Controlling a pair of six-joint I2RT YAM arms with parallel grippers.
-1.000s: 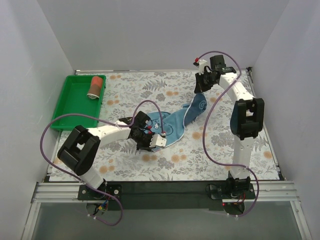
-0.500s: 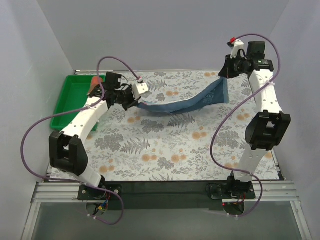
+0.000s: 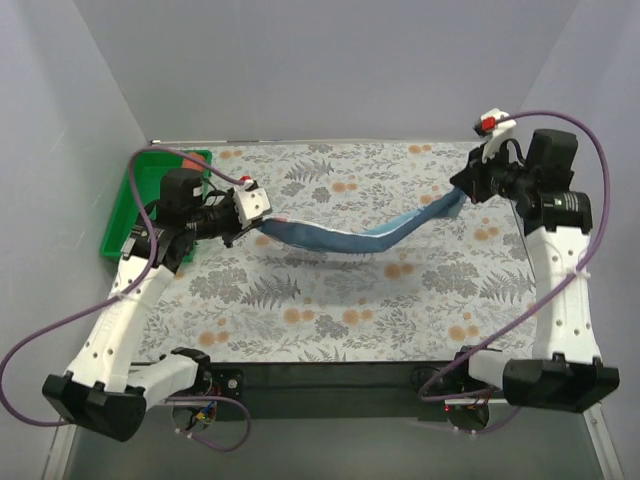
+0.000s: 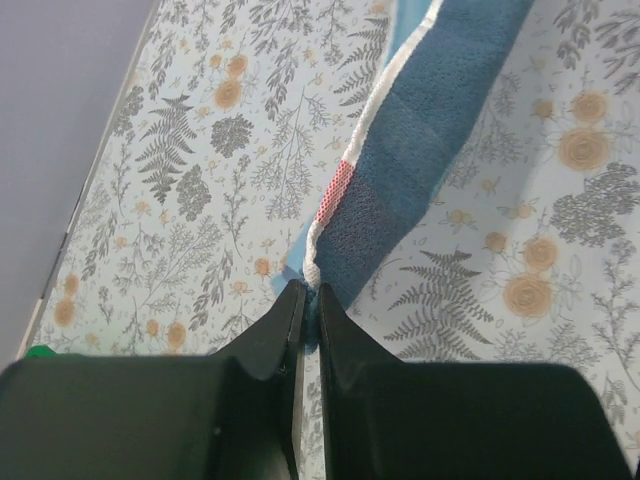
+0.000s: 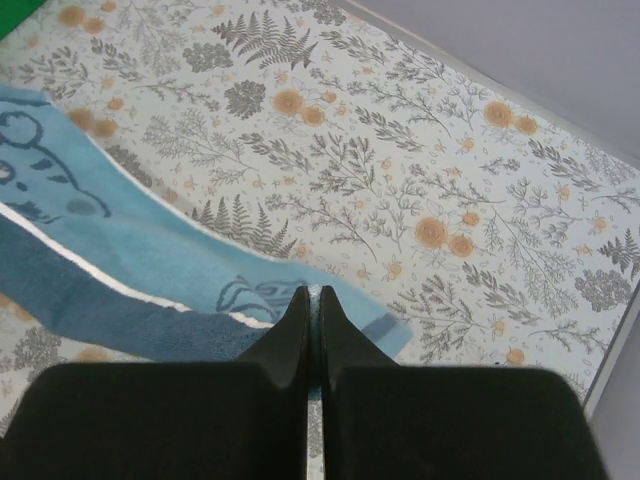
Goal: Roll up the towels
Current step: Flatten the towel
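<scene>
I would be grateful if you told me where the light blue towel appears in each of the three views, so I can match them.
Top external: blue towel stretched across the middle, between left gripper and right gripper.
Left wrist: blue towel runs from the gripper's tips to the top right.
Right wrist: blue towel at left, reaching the tips at centre.
Shared landmark: floral table cover beneath it.

towel (image 4: 420, 140): soft cloth; dark-blue side fuzzy and napped, pale printed side smoother, thin white stitched hem
table cover (image 3: 330, 300): matt, flat, floral print
tray (image 3: 120, 215): green plastic, smooth
gripper fingers (image 4: 272, 335): black, matt, smooth, plastic-looking
arm shells (image 3: 565, 290): white, smooth, slight sheen
</scene>
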